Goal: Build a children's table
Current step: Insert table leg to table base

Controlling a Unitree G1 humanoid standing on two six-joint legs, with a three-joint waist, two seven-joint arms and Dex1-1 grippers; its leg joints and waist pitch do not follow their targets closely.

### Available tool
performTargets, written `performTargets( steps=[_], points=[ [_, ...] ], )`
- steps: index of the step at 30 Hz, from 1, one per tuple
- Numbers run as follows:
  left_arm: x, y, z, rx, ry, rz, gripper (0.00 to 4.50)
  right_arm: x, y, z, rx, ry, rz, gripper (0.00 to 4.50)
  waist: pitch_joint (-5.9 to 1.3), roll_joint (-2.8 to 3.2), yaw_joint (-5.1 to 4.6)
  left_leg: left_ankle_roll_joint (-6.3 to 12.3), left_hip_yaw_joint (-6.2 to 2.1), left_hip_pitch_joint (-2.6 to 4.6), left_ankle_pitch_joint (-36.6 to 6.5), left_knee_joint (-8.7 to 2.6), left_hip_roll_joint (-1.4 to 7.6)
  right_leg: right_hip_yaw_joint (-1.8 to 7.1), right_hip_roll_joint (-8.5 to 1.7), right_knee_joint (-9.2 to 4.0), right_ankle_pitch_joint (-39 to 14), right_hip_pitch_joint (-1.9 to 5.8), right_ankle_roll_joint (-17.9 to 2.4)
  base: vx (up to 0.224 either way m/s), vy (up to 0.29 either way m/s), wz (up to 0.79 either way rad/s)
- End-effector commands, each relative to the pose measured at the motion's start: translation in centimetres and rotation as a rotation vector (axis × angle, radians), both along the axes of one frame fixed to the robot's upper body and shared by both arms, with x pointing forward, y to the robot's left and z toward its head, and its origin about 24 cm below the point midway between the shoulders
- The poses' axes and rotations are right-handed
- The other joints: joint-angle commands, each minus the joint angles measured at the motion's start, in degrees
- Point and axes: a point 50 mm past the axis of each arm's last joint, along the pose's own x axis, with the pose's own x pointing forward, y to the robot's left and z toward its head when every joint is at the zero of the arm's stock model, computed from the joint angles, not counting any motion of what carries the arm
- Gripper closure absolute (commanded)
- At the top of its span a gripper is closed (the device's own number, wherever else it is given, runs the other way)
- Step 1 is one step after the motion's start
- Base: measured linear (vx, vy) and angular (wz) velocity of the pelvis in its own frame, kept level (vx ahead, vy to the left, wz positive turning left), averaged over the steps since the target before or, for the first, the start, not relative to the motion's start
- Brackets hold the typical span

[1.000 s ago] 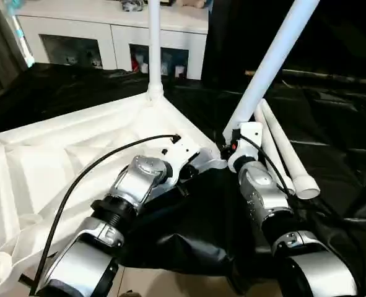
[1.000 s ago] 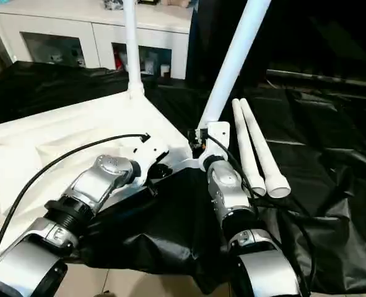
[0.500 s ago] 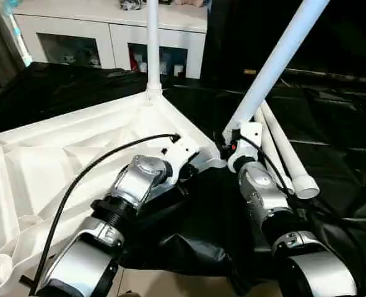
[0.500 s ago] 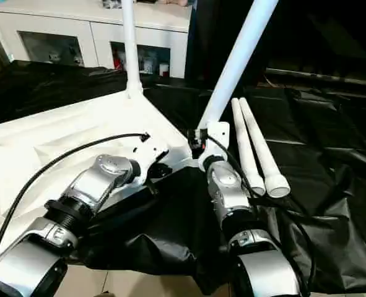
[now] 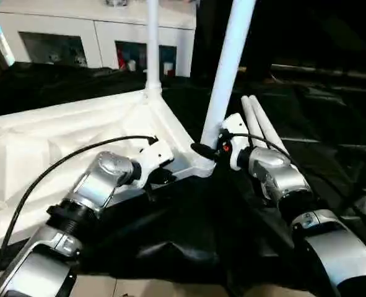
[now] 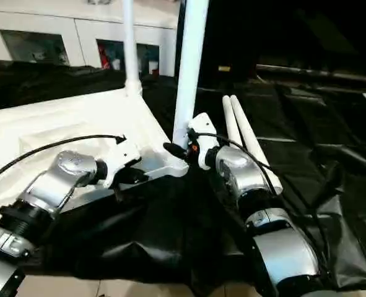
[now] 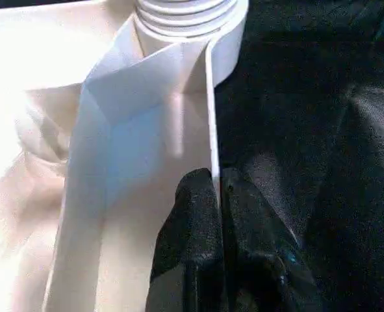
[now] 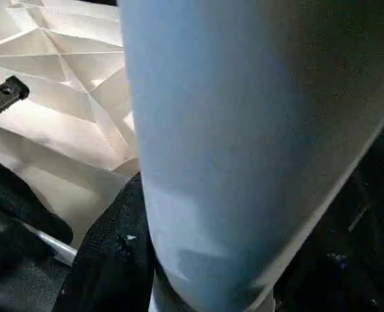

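Observation:
The children's table top (image 5: 40, 142) lies upside down, ribbed side up. One white leg (image 5: 152, 43) stands upright in its far corner socket. A second leg (image 5: 227, 68) rises almost upright from the near corner socket (image 5: 201, 164). My right gripper (image 5: 209, 150) is shut on that leg just above its base; the leg (image 8: 230, 130) fills the gap beside a black finger (image 8: 110, 260). My left gripper (image 7: 216, 192) is shut on the top's thin rim (image 7: 211, 110), a little way from that corner socket (image 7: 185, 13). Two more legs (image 5: 263, 127) lie side by side on the sheet to the right.
A black sheet (image 5: 337, 117) covers the floor under and around the table top. A white cabinet (image 5: 77, 37) with glass doors stands along the back. A black cable (image 5: 59, 170) runs over my left forearm.
The leg in my right gripper has swung from a strong rightward lean to nearly upright over the near corner. My right wrist turned with it. The left gripper kept its hold on the rim.

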Motion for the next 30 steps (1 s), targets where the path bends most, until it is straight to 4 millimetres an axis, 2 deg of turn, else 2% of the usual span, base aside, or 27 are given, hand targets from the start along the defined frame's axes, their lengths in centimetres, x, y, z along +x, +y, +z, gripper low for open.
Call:
performTargets(
  steps=[1,4,6,7,9,12,18,19,22,23,25,26,28,30],
  points=[
    [-0.2,-1.7,1.4,-0.039,-0.046,-0.112,4.5,-2.5,-1.5,-5.1,-0.107,0.249,0.006,2.59,-2.71,1.17,-0.05,1.9,-0.4,-0.6,-10.59,-4.36,2.71,3.98,-4.33,-3.86,-7.44,2.73,-13.12,0.0,0.0,0.0],
    [-0.6,-1.6,1.7,-0.055,-0.039,-0.174,4.5,-2.7,-1.5,-4.8,-0.084,0.261,0.071,2.59,-2.69,1.16,0.14,2.18,-0.25,-0.43,-11.49,-4.31,2.73,4.1,-4.48,-4.12,-9.27,2.72,-13.05,0.0,0.0,0.0],
    [-0.8,-1.4,1.8,-0.055,-0.043,-0.215,4.5,-2.9,-1.7,-4.8,-0.079,0.268,0.104,2.59,-2.75,0.96,0.18,2.61,-0.21,-0.52,-10.7,-4.27,2.75,4.13,-4.48,-4.04,-8.53,2.81,-13.09,0.0,0.0,0.0],
    [-1.1,-1.3,2.0,-0.072,-0.039,-0.251,4.5,-3.2,-1.7,-4.9,-0.078,0.28,0.136,2.59,-2.74,1.06,0.2,2.66,-0.21,-0.42,-10.21,-4.27,2.78,4.11,-4.45,-3.95,-7.94,2.76,-13.26,0.0,0.0,0.0],
    [-1.5,-1.1,2.2,-0.101,-0.027,-0.301,4.5,-3.8,-1.8,-5.2,-0.08,0.297,0.192,2.59,-2.76,0.96,0.36,3.03,-0.21,-0.52,-9.8,-4.24,2.8,4.09,-4.5,-3.86,-7.53,2.97,-13.14,0.0,0.0,0.0],
    [-1.8,-0.6,2.3,-0.106,-0.011,-0.325,4.5,-4.7,-2.0,-5.6,-0.09,0.314,0.277,2.59,-2.74,0.86,0.36,3.48,-0.06,-0.37,-8.79,-4.17,2.85,4.05,-4.3,-3.69,-6.08,2.85,-13.49,0.0,0.0,0.0],
    [-1.9,-0.1,2.3,-0.105,0.0,-0.348,4.5,-5.5,-2.0,-5.9,-0.105,0.316,0.345,2.59,-2.58,0.91,0.54,2.28,-0.05,-0.03,-11.21,-4.46,2.91,4.19,-4.43,-4.11,-10.43,2.69,-12.73,0.0,0.0,0.0],
    [-1.8,-0.1,2.3,-0.104,-0.005,-0.343,4.5,-5.5,-2.0,-6.0,-0.11,0.309,0.336,2.59,-2.56,0.85,0.57,1.88,-0.04,-0.01,-11.9,-4.52,2.91,4.26,-4.47,-4.24,-11.68,2.64,-12.4,0.0,0.0,0.0],
    [-1.5,-0.2,2.4,-0.106,-0.013,-0.321,4.5,-5.1,-1.8,-6.1,-0.102,0.282,0.256,2.59,-2.62,0.9,0.53,1.5,-0.04,0.03,-11.42,-4.54,2.86,4.29,-4.36,-4.11,-10.9,2.61,-12.32,0.0,0.0,0.0],
    [-1.3,-0.3,2.4,-0.106,-0.015,-0.304,4.5,-4.7,-1.7,-6.1,-0.09,0.267,0.182,2.59,-2.59,0.93,0.5,1.47,-0.03,0.01,-11.59,-4.56,2.82,4.29,-4.34,-4.15,-11.05,2.6,-12.28,0.0,0.0,0.0],
    [-0.9,-0.5,2.3,-0.106,-0.021,-0.254,4.5,-3.9,-1.7,-6.1,-0.068,0.249,0.04,2.59,-2.34,1.03,0.32,0.59,-0.12,0.16,-13.64,-4.8,2.82,4.33,-4.45,-4.59,-14.61,2.36,-11.32,0.0,0.0,0.0],
    [-0.6,-0.7,2.3,-0.106,-0.027,-0.213,4.5,-3.6,-1.7,-6.2,-0.061,0.241,-0.034,2.59,-2.23,0.8,0.1,-0.16,-0.15,0.27,-14.91,-4.87,2.78,4.35,-4.49,-4.84,-17.41,2.23,-10.63,0.0,0.0,0.0],
    [-0.2,-0.8,2.2,-0.1,-0.029,-0.172,4.5,-3.3,-1.7,-6.3,-0.054,0.245,-0.106,2.59,-2.17,0.8,-0.08,-0.9,-0.28,0.35,-16.36,-4.93,2.7,4.33,-4.58,-5.22,-21.6,2.09,-9.22,0.0,0.0,0.0],
    [0.0,-0.9,2.1,-0.092,-0.031,-0.143,4.5,-3.1,-1.6,-6.4,-0.049,0.249,-0.16,2.59,-2.14,0.79,-0.19,-0.75,-0.38,0.2,-16.92,-4.95,2.68,4.3,-4.64,-5.51,-23.47,2.05,-8.23,0.0,0.0,0.0]
  ],
)
